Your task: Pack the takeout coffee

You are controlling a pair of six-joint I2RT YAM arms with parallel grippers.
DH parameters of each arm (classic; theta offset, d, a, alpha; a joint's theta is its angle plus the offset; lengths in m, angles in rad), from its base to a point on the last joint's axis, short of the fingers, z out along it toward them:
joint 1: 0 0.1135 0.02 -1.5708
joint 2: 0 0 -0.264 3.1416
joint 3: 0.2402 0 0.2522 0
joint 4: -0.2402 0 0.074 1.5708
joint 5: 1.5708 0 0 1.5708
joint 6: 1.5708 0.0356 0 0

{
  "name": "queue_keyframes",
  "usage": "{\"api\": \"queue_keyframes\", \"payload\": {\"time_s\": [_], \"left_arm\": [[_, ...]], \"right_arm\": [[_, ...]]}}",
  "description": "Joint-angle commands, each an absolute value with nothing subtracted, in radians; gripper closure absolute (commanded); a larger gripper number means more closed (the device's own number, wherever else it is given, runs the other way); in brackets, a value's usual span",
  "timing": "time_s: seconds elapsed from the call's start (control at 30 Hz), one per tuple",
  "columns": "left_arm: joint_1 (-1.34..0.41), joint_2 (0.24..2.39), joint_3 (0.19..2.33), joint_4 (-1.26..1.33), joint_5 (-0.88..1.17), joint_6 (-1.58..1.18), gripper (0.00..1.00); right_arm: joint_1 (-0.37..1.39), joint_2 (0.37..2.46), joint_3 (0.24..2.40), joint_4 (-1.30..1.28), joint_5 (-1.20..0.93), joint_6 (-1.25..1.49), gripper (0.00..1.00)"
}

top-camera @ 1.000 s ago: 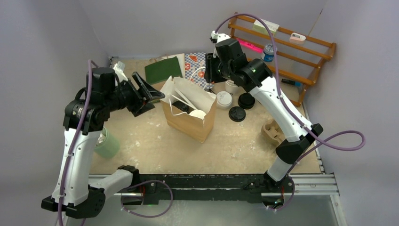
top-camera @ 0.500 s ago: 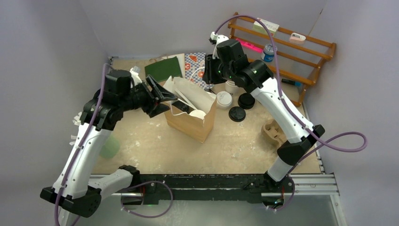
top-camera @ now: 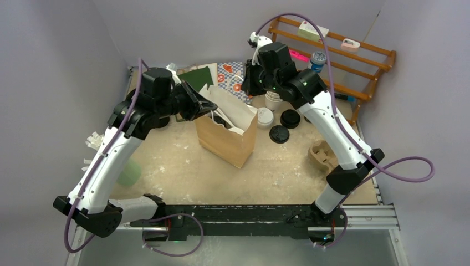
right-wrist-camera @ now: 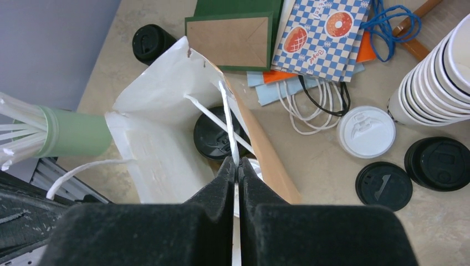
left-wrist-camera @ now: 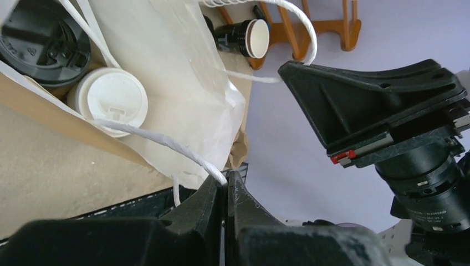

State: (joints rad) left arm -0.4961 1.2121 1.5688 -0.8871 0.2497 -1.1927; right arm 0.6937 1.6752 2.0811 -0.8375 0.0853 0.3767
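The takeout coffee stands inside the brown paper bag [top-camera: 224, 145]. The black-lidded cup [left-wrist-camera: 44, 47] and the white-lidded cup [left-wrist-camera: 111, 102] sit side by side on its floor. My left gripper [left-wrist-camera: 226, 178] is at the bag's left rim, shut on one white cord handle [left-wrist-camera: 161, 143]. My right gripper [right-wrist-camera: 236, 165] hangs over the bag's mouth, shut on the other white cord handle [right-wrist-camera: 228, 124]. Below it shows the black-lidded cup [right-wrist-camera: 215, 136]. In the top view the left gripper [top-camera: 210, 106] reaches the bag's back left corner.
Right of the bag lie a white lid [right-wrist-camera: 366, 132], two black lids [right-wrist-camera: 383, 185] and a tall stack of white cups [right-wrist-camera: 438, 77]. Flat paper bags [right-wrist-camera: 321, 33] lie behind. A green straw holder [right-wrist-camera: 72, 133] is on the left, a wooden rack [top-camera: 354, 61] at the back right.
My left arm swung in to the bag and shut on a cord handle. My right gripper closed on the other handle. The bag's mouth is pulled narrower.
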Motion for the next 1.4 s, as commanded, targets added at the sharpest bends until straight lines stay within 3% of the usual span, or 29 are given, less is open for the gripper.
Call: {"api": "queue_keyframes", "payload": {"time_s": [0.0, 0.47, 0.53, 0.6, 0.7, 0.77, 0.87, 0.93, 1.1, 1.23, 1.37], "left_arm": [[-0.495, 1.252, 1.647, -0.834, 0.210, -1.161, 1.00], [-0.494, 1.423, 1.734, -0.713, 0.208, -1.063, 1.00], [-0.494, 1.434, 1.726, -0.701, 0.222, -1.060, 1.00], [-0.494, 1.442, 1.718, -0.684, 0.239, -1.060, 0.89], [-0.494, 1.450, 1.738, -0.689, 0.228, -1.043, 0.66], [-0.494, 1.460, 1.789, -0.718, 0.199, -1.010, 0.53], [-0.493, 1.489, 1.914, -0.848, 0.117, -0.924, 0.39], [-0.492, 1.495, 1.986, -0.957, 0.028, -0.864, 0.35], [-0.492, 1.372, 1.943, -1.096, -0.251, -0.761, 0.23], [-0.492, 1.182, 1.745, -0.975, -0.425, -0.676, 0.20], [-0.492, 1.011, 1.449, -0.749, -0.454, -0.560, 0.21]], "right_arm": [[0.698, 1.622, 2.120, -0.841, 0.120, 0.368, 1.00], [0.698, 1.461, 1.927, -0.864, 0.147, 0.354, 0.99], [0.699, 1.458, 1.909, -0.880, 0.160, 0.353, 0.86], [0.697, 1.466, 1.909, -0.907, 0.179, 0.352, 0.71], [0.698, 1.469, 1.920, -0.933, 0.212, 0.357, 0.63], [0.697, 1.456, 1.925, -0.935, 0.249, 0.362, 0.49], [0.697, 1.433, 1.940, -0.957, 0.341, 0.361, 0.21], [0.697, 1.404, 1.936, -0.970, 0.402, 0.362, 0.12], [0.698, 1.243, 1.745, -0.889, 0.536, 0.340, 0.06], [0.698, 1.040, 1.480, -0.689, 0.662, 0.290, 0.03], [0.698, 0.858, 1.212, -0.525, 0.670, 0.265, 0.03]]}}
